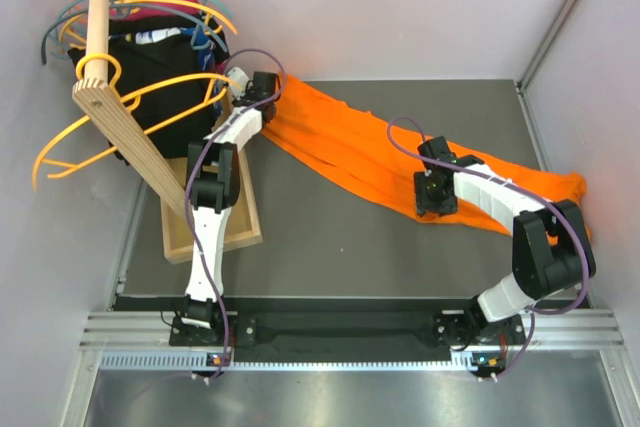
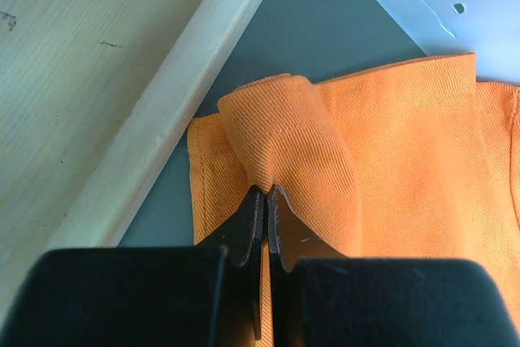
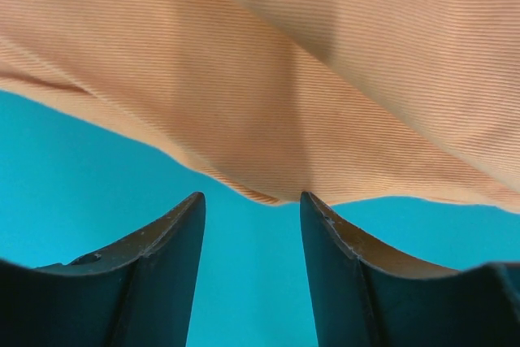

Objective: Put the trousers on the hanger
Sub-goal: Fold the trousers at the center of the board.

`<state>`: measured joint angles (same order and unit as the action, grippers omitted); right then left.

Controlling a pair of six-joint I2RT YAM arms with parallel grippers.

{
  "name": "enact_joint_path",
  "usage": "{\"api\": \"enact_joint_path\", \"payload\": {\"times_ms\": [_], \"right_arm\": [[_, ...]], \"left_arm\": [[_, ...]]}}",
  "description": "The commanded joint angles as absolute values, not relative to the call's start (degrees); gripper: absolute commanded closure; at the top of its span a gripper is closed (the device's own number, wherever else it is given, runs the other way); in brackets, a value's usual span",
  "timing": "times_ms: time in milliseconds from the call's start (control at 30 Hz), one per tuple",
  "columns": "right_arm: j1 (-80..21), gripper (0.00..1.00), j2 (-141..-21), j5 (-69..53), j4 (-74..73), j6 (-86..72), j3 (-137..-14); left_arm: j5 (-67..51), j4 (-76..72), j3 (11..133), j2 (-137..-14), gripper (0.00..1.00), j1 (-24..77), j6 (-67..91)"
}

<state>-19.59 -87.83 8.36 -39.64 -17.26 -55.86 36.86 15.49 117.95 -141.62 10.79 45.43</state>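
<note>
The orange trousers (image 1: 340, 147) lie stretched across the grey table (image 1: 350, 242). One end sits just beside the wooden rack (image 1: 130, 142) and the other trails well away from it. At the rack end, the left gripper (image 2: 264, 197) is pinched tight on a raised fold of the cloth. Well apart from the rack, the right gripper (image 3: 252, 201) hovers at the trousers' edge, jaws parted with nothing between them. The amber hanger (image 1: 180, 80) hangs on the rack.
</note>
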Motion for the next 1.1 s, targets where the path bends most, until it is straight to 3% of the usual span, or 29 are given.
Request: {"api": "enact_joint_path", "payload": {"times_ms": [0,467,533,600,700,833,1067], "right_arm": [[-19.3,0.5,-86.8,11.3,-38.9,-17.7,-57.3],[-18.5,0.51,-93.3,12.7,-36.4,-13.4,-59.0],[-18.2,0.54,-93.3,12.8,-36.7,-13.9,-58.7],[-18.1,0.7,-92.4,12.0,-37.3,-14.4,-58.2],[-17.8,0.73,-91.5,12.4,-37.2,-15.9,-56.5],[-17.2,0.98,-91.6,11.8,-38.0,-16.6,-56.2],[-17.2,1.0,-85.5,9.7,-43.8,-18.7,-54.4]], "left_arm": [[37.5,15.4,117.8,-139.6,1.0,8.8,46.3],[35.5,15.6,116.5,-139.2,1.0,8.8,48.4],[35.2,15.7,116.5,-139.3,1.0,8.8,48.4],[35.4,15.7,116.5,-139.5,1.0,8.8,48.4],[35.4,15.3,116.6,-139.9,1.0,8.7,47.6],[35.6,15.4,116.9,-139.8,1.0,8.4,47.5],[38.0,16.1,114.6,-136.8,1.0,8.2,46.6]]}}
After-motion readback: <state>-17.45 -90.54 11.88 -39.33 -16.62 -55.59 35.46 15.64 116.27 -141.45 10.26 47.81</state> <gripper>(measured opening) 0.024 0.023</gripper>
